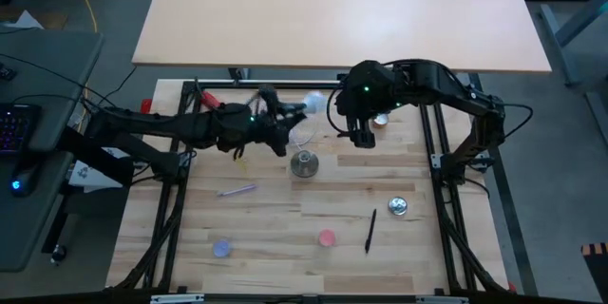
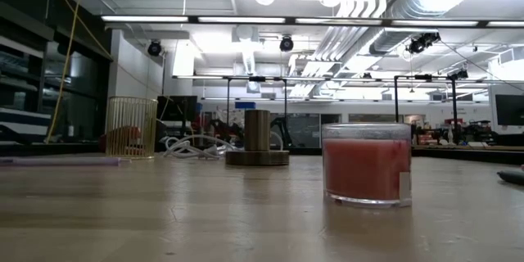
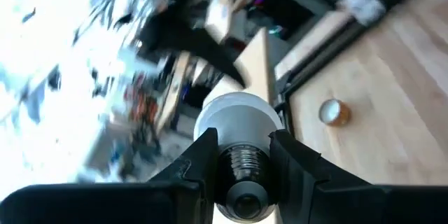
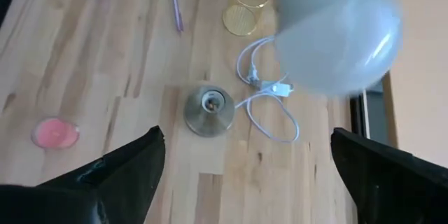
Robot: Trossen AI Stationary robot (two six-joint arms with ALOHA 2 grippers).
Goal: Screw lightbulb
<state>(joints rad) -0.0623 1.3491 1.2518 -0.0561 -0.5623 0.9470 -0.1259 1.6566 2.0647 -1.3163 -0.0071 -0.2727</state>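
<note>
The white frosted lightbulb (image 1: 313, 104) is in my left gripper (image 1: 290, 114), which is shut on it in the air above the table's far middle. It also shows in the left wrist view (image 3: 234, 115) and, blurred, in the right wrist view (image 4: 336, 35). The grey round socket stand (image 1: 303, 163) stands upright on its flat base on the wood, just nearer than the bulb; it also shows in the low view (image 2: 257, 139) and the right wrist view (image 4: 208, 110). My right gripper (image 1: 359, 136) hovers open and empty to the right of the bulb, its fingers wide apart (image 4: 252, 168). My left gripper pinches the lightbulb between its two fingers (image 3: 203, 154), at the neck where the globe meets the silvery screw base (image 3: 241, 157). The base points back between the fingers toward the wrist, and the globe (image 3: 234, 112) sticks out past the fingertips. The bulb is lifted clear of the table.
A white cord (image 4: 269, 112) lies looped by the socket stand, and a yellow wire basket (image 2: 131, 127) stands to the left of it. A pink candle (image 1: 327, 238), a black pen (image 1: 370, 230), a shiny silver disc (image 1: 398, 207) and a purple pen (image 1: 237, 190) lie nearer.
</note>
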